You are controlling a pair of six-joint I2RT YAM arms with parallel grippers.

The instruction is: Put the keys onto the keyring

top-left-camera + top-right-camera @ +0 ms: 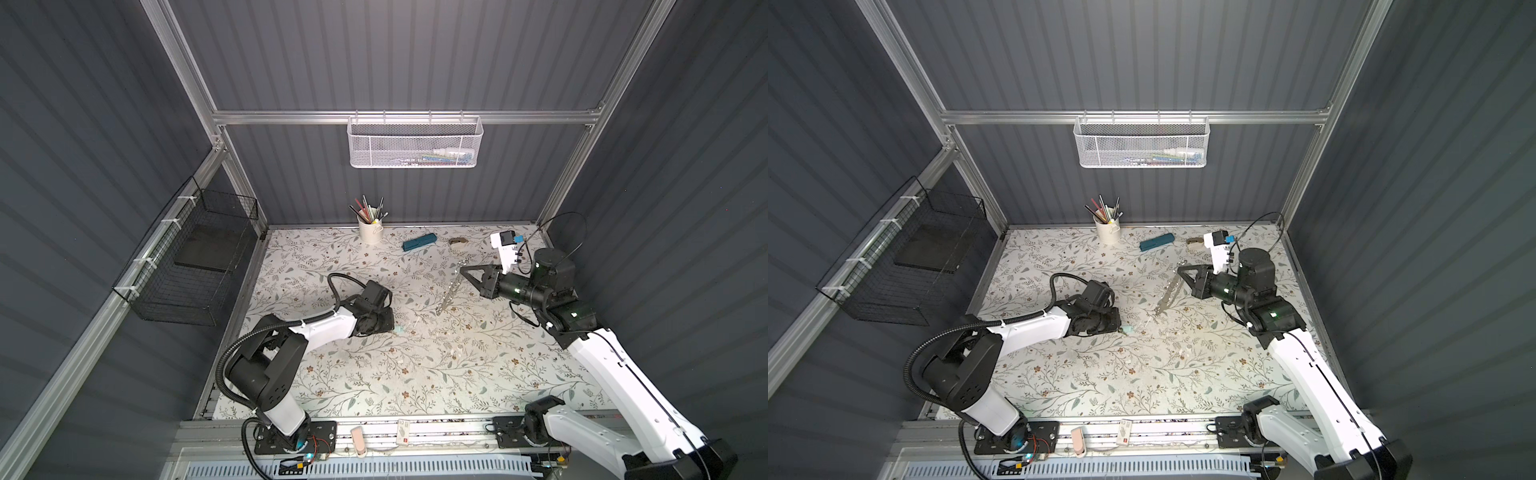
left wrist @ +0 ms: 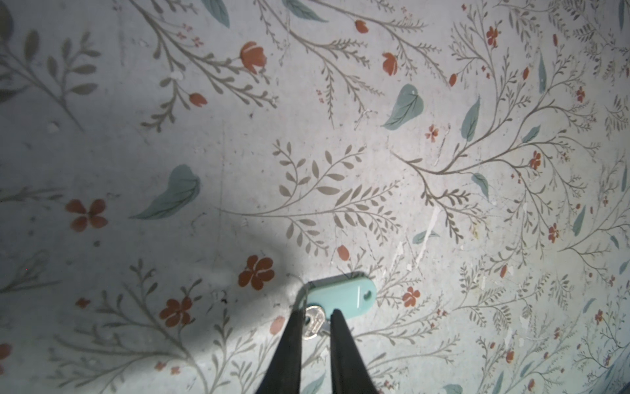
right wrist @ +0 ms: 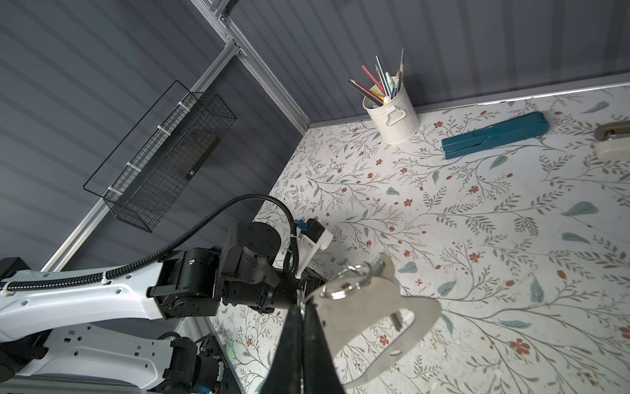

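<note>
Clamps stiff keyring in closed right gripper, aloft right-front of cup; straddles seemingly light, slick key on table before cup with near-closed left gripper, hold uncertain; best pinched at metal head.

dark grey ribbed walls framed in aluminium enclose a floral-patterned table.

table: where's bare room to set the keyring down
Free: table front between the arm bases, and the left back corner beside the pencil cup. Crowded: the back edge by the teal case, and the middle around the keyring and key.
</note>
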